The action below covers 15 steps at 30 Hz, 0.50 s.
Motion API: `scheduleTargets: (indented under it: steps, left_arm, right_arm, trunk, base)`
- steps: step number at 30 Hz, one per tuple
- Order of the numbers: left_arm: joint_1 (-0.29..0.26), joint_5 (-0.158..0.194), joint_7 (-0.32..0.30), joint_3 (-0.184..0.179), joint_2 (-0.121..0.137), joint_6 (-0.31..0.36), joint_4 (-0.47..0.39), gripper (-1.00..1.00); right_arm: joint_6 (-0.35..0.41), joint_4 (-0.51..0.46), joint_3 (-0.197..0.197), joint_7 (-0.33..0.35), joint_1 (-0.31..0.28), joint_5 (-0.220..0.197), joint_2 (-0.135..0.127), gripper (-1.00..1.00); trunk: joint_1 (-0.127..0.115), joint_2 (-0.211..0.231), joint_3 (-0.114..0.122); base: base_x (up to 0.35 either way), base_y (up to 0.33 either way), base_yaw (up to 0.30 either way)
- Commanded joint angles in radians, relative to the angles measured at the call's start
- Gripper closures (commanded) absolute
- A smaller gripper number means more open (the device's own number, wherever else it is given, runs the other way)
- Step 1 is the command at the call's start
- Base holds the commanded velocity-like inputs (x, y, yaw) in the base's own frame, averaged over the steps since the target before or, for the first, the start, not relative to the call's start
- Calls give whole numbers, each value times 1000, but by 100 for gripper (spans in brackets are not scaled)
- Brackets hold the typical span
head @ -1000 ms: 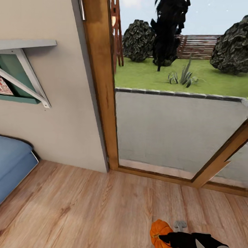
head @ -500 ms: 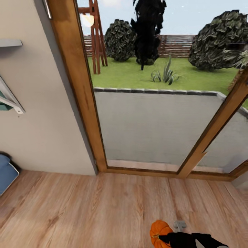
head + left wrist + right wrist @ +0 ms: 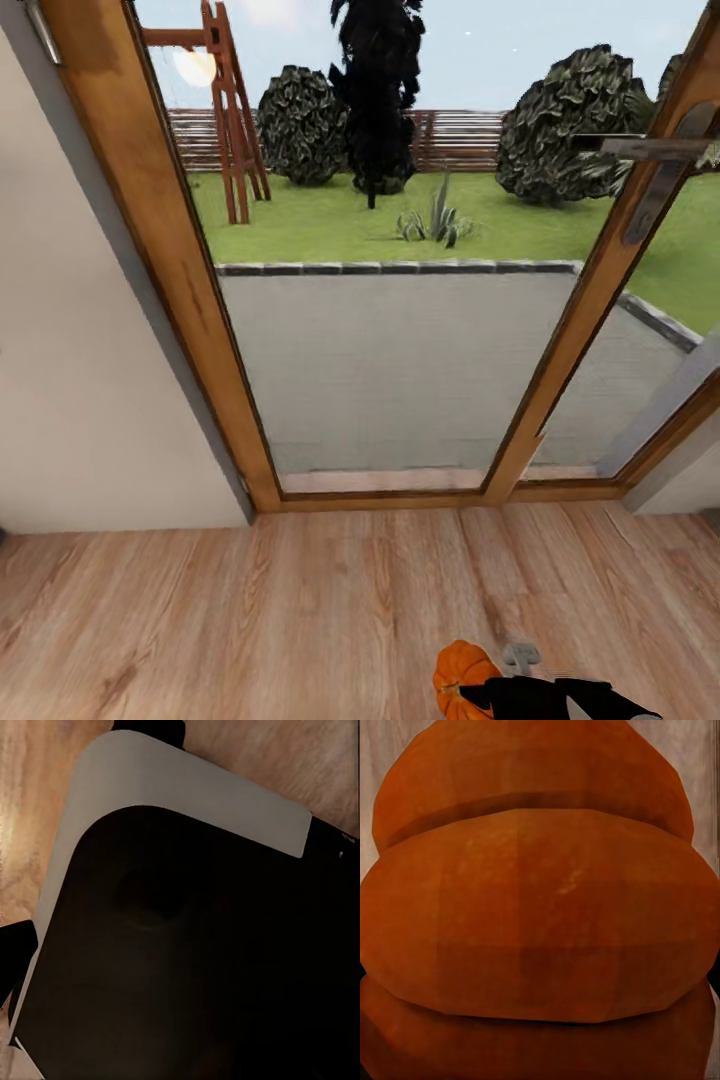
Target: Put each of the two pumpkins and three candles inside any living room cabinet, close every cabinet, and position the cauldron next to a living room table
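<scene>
The right tool (image 3: 478, 693) grips 1 pumpkin (image 3: 462, 671) above the wood floor (image 3: 250, 610) facing a glazed door (image 3: 400, 300); the left tool's state probably cannot be told.

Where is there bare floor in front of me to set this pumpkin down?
The wood plank floor lies open from the beige wall and the wooden glass-door frame back toward the robot. The one crowded corner is by the right gripper, holding the ribbed orange pumpkin.
</scene>
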Motion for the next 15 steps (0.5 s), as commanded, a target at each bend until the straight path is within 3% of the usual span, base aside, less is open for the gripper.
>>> scheduleTargets:
  steps: [1,15]
  left_arm:
    - [0,0,0,0,0,0,0,-100]
    - [0,0,0,0,0,0,0,-100]
  right_arm:
    - [0,1,1,0,0,2,0,100]
    - [-2,1,1,-2,0,3,0,100]
  trunk:
    - [0,0,1]
    - [0,0,17]
  base:
    - [0,0,-245]
    - [0,0,-245]
